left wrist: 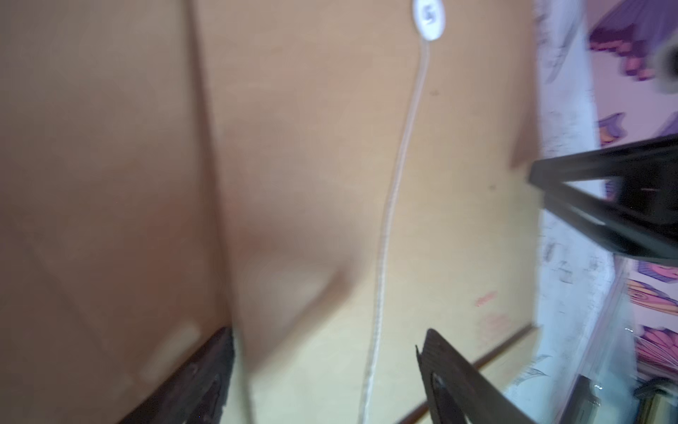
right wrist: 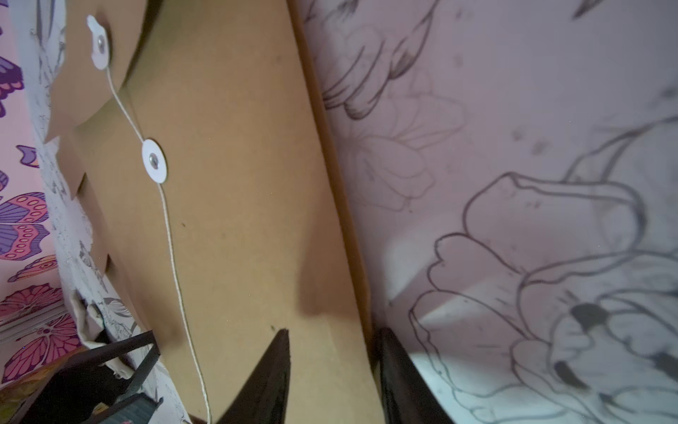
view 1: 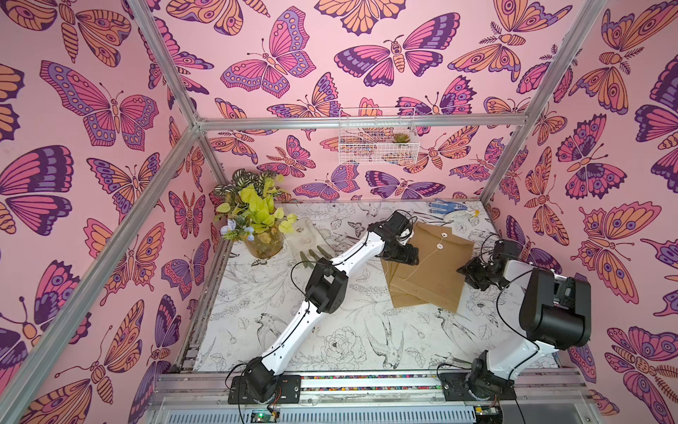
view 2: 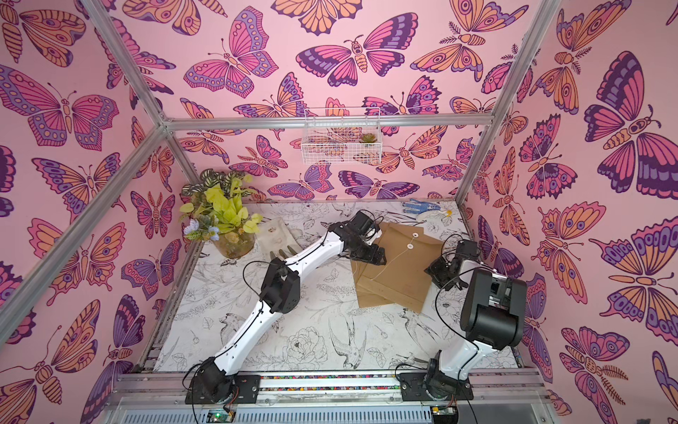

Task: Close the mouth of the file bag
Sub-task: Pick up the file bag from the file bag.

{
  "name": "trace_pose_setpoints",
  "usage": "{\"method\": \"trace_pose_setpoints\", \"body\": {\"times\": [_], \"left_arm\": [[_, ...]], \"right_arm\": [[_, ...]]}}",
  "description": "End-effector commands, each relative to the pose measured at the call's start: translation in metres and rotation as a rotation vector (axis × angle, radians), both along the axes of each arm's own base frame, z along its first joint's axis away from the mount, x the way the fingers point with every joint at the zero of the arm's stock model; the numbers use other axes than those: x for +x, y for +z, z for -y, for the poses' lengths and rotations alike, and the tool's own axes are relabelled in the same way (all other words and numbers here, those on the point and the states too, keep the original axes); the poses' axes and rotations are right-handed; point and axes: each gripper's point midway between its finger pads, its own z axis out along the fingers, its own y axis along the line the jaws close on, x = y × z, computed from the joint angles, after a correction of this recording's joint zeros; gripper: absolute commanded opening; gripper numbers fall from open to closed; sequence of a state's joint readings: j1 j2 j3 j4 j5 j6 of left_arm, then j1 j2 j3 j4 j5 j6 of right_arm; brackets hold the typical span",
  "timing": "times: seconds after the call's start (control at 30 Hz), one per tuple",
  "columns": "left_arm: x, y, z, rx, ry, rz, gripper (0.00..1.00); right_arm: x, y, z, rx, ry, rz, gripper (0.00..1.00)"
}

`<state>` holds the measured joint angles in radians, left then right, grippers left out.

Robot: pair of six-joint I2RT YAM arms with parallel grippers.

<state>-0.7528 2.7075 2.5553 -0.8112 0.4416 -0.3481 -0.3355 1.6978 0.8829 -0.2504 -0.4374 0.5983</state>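
Counter (view 1: pixel 330 341) up front is showing a matte bird-and-flower sketch print; moving back, the file bag (view 1: pixel 436 271) is lying flat toward the far right of it, stiff brown kraft paper, rectangular, apparently with more bags stacked under it. The right hand (right wrist: pixel 332 341) is sitting at the bag's right edge, jaws about half narrowed and straddling that edge, not pinching it as far as I can tell. The left hand (left wrist: pixel 326 341) is hovering wide over the bag's left part, gripping nothing, with the thin white string (left wrist: pixel 389 205) running loose between its jaws. Further back, the two round white discs (right wrist: pixel 154 159) are sitting close together, and the flap (right wrist: pixel 84 99) is looking folded over but slightly lifted; so I'm guessing we're at the straighten-the-bag step. The next move is needing both hands to close on the bag's two sides, then straighten it on the stack.
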Motion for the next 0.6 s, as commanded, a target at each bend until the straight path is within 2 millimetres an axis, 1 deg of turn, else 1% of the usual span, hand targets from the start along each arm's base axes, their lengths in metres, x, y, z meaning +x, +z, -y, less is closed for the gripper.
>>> {"method": "trace_pose_setpoints", "body": {"times": [0.0, 0.07, 0.13, 0.17, 0.23, 0.33, 0.43, 0.57], "left_arm": [[-0.017, -0.034, -0.01, 0.055, -0.02, -0.101, 0.81], [-0.019, -0.036, -0.01, 0.054, -0.026, -0.105, 0.81], [-0.019, -0.035, -0.01, 0.052, -0.029, -0.105, 0.81], [-0.02, -0.034, -0.009, 0.048, -0.032, -0.106, 0.81], [-0.02, -0.034, -0.009, 0.045, -0.034, -0.107, 0.81], [-0.021, -0.035, -0.009, 0.047, -0.036, -0.111, 0.8], [-0.023, -0.035, -0.01, 0.048, -0.039, -0.118, 0.79], [-0.025, -0.036, -0.011, 0.05, -0.047, -0.123, 0.78]], "right_arm": [[0.014, 0.025, -0.02, 0.065, 0.053, 0.099, 0.41], [0.02, 0.041, -0.026, 0.063, 0.075, 0.133, 0.42], [0.024, 0.053, -0.032, 0.057, 0.092, 0.153, 0.42], [0.025, 0.057, -0.036, 0.055, 0.105, 0.166, 0.43], [0.028, 0.059, -0.045, 0.057, 0.134, 0.178, 0.44], [0.03, 0.048, -0.052, 0.076, 0.154, 0.175, 0.44], [0.025, 0.031, -0.049, 0.055, 0.15, 0.137, 0.44], [0.021, 0.017, -0.045, 0.031, 0.148, 0.112, 0.41]]}}
